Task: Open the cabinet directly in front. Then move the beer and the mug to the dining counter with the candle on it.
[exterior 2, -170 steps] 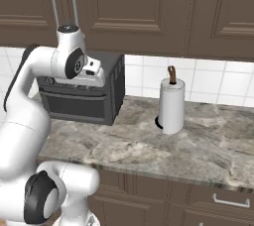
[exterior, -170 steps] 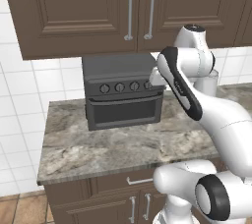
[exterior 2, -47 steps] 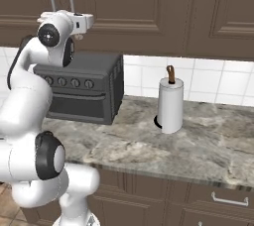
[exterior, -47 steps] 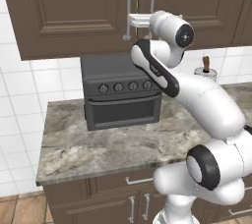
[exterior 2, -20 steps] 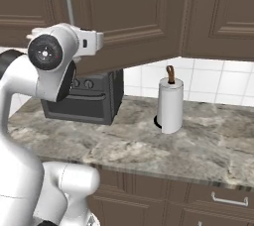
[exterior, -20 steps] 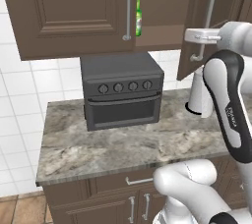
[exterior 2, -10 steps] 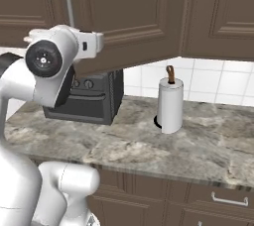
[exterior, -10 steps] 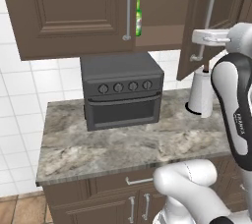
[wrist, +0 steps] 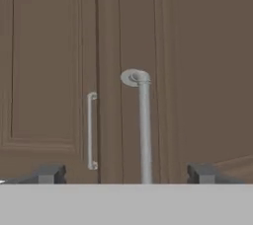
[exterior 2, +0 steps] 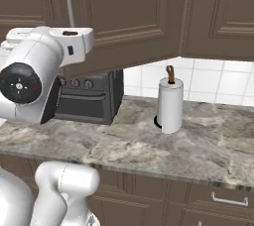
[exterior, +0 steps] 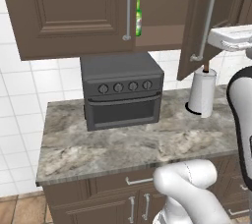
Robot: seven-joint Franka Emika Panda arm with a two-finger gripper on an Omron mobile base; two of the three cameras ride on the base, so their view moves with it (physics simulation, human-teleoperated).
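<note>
Your gripper (wrist: 123, 173) is standing apart astride the long silver bar handle (wrist: 144, 130), not clamping it. The dark brown wooden wall cabinet's (exterior: 74, 12) right door (exterior: 216, 16) is hanging open, showing the slim green glass beer bottle (exterior: 139, 16) inside.

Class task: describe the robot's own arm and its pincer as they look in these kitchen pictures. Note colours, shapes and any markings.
The arm is glossy white, built of rounded, bulbous links. A round black cap with small pale dots covers one joint, and dark bands mark the seams. The wrist ends in a boxy white block bearing a small dark square. The pincer has two short, dark grey, blocky fingertips. No cables show.
</note>
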